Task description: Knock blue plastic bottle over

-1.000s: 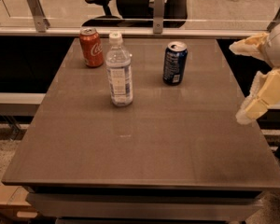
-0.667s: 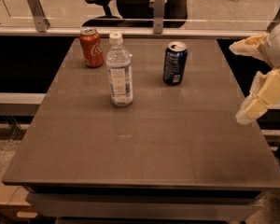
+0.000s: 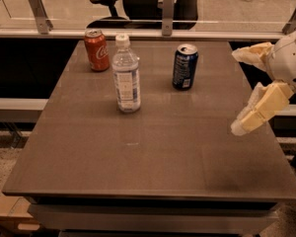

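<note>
The blue plastic bottle (image 3: 126, 75) is standing upright in the upper left of the table (image 3: 163, 157), just below the red can (image 3: 97, 50) and left of the dark blue can (image 3: 185, 66), while the gripper (image 3: 236, 93) is hanging at the frame's right edge, its pale fingers (image 3: 261, 107) spread apart, holding nothing.

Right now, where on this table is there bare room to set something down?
The near half of the table, in front of the blue plastic bottle, is bare; so is the right side beside the open gripper. Crowded: far edge, with red can, bottle and dark blue can.
</note>
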Motion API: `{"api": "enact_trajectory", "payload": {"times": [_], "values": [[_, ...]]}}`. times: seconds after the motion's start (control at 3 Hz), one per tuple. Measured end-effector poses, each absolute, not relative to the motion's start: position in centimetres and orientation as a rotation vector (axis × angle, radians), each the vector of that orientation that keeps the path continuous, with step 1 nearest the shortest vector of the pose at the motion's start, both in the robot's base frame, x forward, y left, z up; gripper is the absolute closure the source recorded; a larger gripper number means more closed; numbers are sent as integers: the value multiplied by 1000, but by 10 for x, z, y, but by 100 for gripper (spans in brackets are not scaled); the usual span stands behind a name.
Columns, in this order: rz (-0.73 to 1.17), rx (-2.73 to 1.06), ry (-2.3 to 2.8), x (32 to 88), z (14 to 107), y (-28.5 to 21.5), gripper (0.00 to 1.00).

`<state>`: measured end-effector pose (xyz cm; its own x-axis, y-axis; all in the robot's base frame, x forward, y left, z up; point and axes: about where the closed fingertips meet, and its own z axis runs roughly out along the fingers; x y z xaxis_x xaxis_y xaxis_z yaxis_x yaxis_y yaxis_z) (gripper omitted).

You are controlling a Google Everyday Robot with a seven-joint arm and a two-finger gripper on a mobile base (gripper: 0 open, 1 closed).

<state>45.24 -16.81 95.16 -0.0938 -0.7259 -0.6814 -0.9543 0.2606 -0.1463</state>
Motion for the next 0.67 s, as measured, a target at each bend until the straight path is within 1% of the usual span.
{"api": "enact_trajectory", "payload": {"times": [0.67], "values": [[529,-1407,1722,452,951,-102,0]]}}
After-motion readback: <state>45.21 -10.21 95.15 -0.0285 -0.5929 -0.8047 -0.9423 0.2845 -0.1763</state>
